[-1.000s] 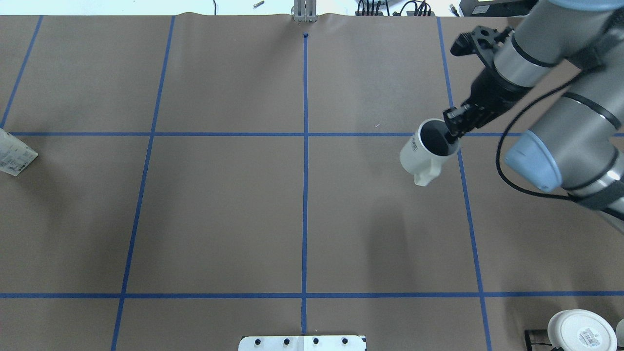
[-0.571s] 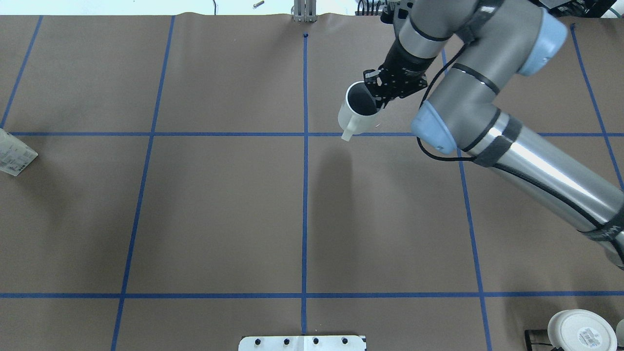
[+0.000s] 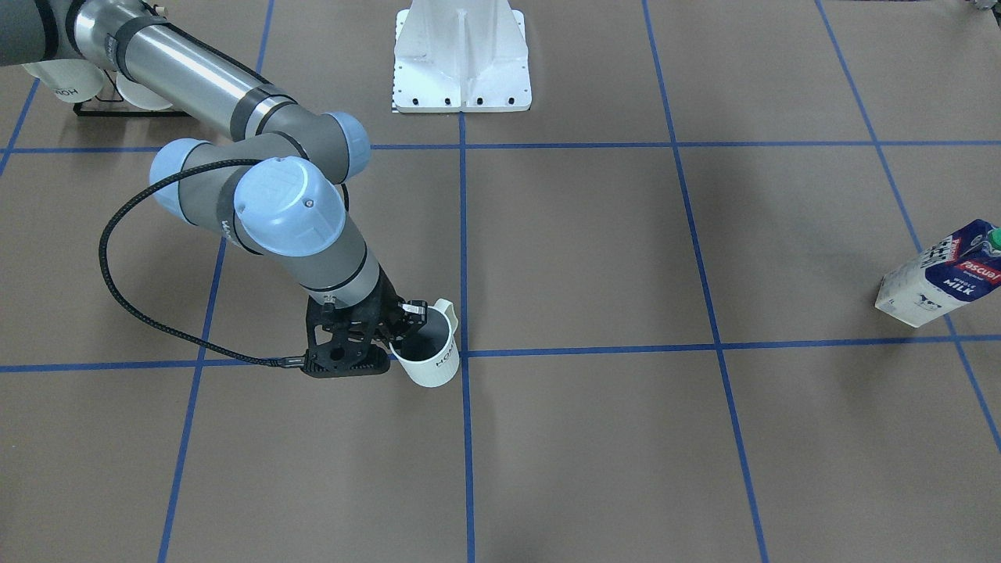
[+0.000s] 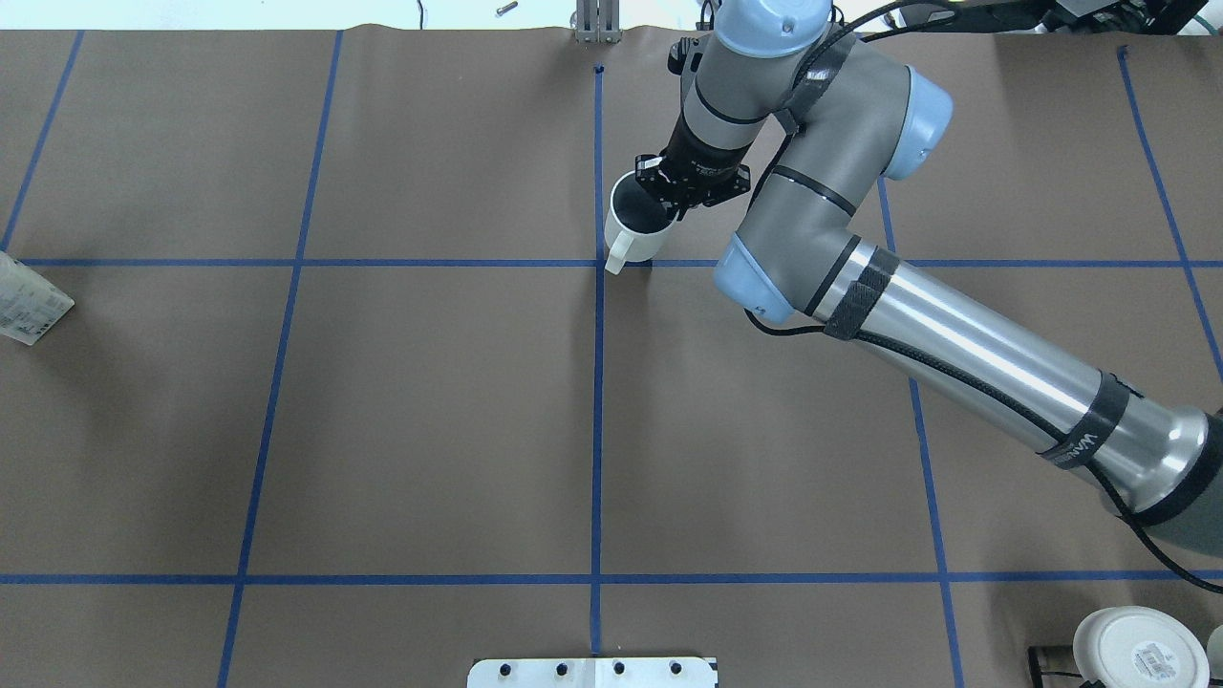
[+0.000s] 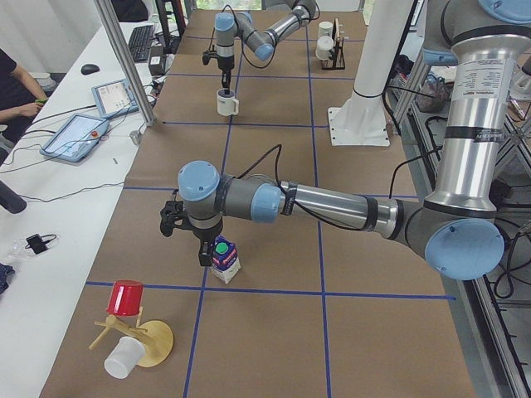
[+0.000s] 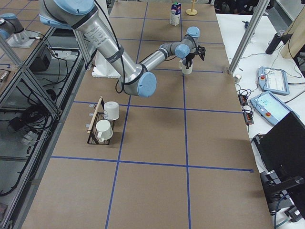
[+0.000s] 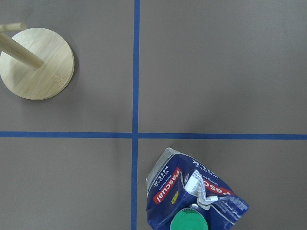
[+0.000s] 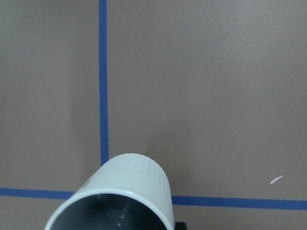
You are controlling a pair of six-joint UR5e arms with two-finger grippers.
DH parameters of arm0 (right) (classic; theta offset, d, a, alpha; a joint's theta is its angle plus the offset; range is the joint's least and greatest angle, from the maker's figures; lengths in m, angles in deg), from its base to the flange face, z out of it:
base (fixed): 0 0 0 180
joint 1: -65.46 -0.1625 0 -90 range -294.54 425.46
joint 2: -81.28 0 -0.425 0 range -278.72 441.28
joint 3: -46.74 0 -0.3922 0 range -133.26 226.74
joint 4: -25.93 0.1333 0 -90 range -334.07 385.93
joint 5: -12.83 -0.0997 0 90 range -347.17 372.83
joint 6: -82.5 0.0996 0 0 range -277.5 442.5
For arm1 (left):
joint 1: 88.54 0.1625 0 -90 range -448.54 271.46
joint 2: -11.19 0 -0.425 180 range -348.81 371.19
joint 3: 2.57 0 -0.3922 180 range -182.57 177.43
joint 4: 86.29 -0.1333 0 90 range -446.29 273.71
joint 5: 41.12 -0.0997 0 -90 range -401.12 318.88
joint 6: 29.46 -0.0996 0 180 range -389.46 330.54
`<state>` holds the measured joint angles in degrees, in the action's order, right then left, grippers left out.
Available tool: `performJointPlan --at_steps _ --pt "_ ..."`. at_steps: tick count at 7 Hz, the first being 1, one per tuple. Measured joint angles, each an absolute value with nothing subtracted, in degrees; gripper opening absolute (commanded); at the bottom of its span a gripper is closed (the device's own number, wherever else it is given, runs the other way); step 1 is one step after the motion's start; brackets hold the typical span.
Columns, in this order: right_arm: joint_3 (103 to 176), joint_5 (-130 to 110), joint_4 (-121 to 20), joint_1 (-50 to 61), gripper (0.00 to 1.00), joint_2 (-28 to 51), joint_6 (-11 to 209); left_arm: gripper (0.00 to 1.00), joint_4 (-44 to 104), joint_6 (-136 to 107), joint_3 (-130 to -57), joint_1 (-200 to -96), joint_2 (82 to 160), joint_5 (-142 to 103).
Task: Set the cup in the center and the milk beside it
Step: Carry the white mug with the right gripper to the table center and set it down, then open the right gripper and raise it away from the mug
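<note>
The cup (image 4: 632, 229) is a white mug with a dark grey inside, a small handle and small dark lettering on its side (image 3: 428, 356). My right gripper (image 4: 672, 204) is shut on its rim, one finger inside. The cup hangs low, just right of the center crossing (image 4: 599, 263) in the overhead view, handle toward the crossing; I cannot tell if it touches the table. Its rim fills the bottom of the right wrist view (image 8: 120, 191). The milk (image 3: 938, 281) stands upright far to my left (image 5: 225, 259). My left gripper (image 5: 202, 249) is beside and above it; I cannot tell if it is open.
A black rack with white mugs (image 6: 102, 121) stands near my right base; one mug's labelled base (image 4: 1137, 650) shows in the overhead view. A wooden stand (image 7: 37, 63) with a red cup (image 5: 127, 297) is beyond the milk. The white base plate (image 3: 461, 62) is between the arms.
My right arm has carried the cup leftward from the right grid line to just beside the center crossing and lowered it. The milk has not moved.
</note>
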<state>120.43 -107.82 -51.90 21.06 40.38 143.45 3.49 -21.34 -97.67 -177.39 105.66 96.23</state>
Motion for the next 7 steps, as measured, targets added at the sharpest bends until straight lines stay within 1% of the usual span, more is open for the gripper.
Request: performJointPlan --at_steps 1,2,5,7 --pt "119.8 -107.3 -51.7 21.8 0.64 40.8 143.4 0.99 3.6 -21.4 -97.4 -177.4 105.7 96.2" --pt "119.5 -107.1 -51.7 22.3 0.99 41.0 143.4 0.99 3.6 -21.5 -97.3 -177.4 105.7 96.2" --pt "120.0 -107.2 -51.8 22.4 1.0 42.1 143.4 0.98 3.2 -21.6 -98.4 -177.6 106.0 96.3" --pt "121.3 -109.8 -52.1 19.5 1.0 42.2 143.3 0.98 3.4 -21.8 -100.6 -177.6 106.7 96.1"
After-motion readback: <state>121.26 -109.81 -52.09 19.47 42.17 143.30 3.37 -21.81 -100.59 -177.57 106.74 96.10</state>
